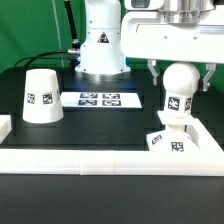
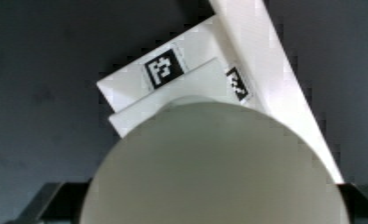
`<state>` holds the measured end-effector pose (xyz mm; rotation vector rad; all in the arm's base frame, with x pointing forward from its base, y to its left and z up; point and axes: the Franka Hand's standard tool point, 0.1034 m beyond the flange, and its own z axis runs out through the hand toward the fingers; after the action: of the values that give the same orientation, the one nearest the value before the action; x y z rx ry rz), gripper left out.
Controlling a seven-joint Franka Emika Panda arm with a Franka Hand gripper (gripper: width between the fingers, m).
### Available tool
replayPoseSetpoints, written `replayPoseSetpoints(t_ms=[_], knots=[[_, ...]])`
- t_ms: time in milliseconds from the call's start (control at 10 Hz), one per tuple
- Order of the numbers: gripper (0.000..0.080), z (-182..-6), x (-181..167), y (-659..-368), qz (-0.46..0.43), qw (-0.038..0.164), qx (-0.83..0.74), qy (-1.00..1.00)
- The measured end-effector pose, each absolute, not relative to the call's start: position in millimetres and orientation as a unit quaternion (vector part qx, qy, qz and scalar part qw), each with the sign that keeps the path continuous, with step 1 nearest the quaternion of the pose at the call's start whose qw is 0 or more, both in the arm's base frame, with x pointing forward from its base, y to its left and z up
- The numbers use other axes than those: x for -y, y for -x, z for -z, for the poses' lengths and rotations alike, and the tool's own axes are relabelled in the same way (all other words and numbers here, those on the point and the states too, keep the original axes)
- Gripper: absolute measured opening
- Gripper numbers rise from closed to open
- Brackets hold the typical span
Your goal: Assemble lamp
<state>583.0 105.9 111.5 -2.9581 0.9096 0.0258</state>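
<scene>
Now the gripper (image 1: 178,76) clasps the bulb (image 1: 179,90) on the base (image 1: 166,141), beside the white rail (image 1: 90,156).

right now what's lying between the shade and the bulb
The marker board, lying flat between the shade and the bulb; only the exterior view shows that stretch.

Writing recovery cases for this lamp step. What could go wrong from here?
1. The bulb, between the end effector's fingers, is over the base, which looks skewed, so it may seat crooked.
2. The base lies loose by the rail. A downward push could slide or tip it.
3. The bulb fills much of the wrist view, hiding the joint.
</scene>
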Motion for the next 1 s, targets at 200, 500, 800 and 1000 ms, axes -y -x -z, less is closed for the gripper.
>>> replayPoseSetpoints(t_ms=[200, 500, 800, 1000], knots=[[0.0580, -111.5, -106.8, -583.2, -0.013, 0.024, -0.356, 0.934], [0.0580, -111.5, -107.4, -583.4, -0.018, 0.029, -0.424, 0.905], [0.0580, -111.7, -108.7, -583.4, -0.019, 0.030, -0.458, 0.888], [0.0673, -111.5, -109.0, -583.3, -0.019, 0.030, -0.433, 0.901]])
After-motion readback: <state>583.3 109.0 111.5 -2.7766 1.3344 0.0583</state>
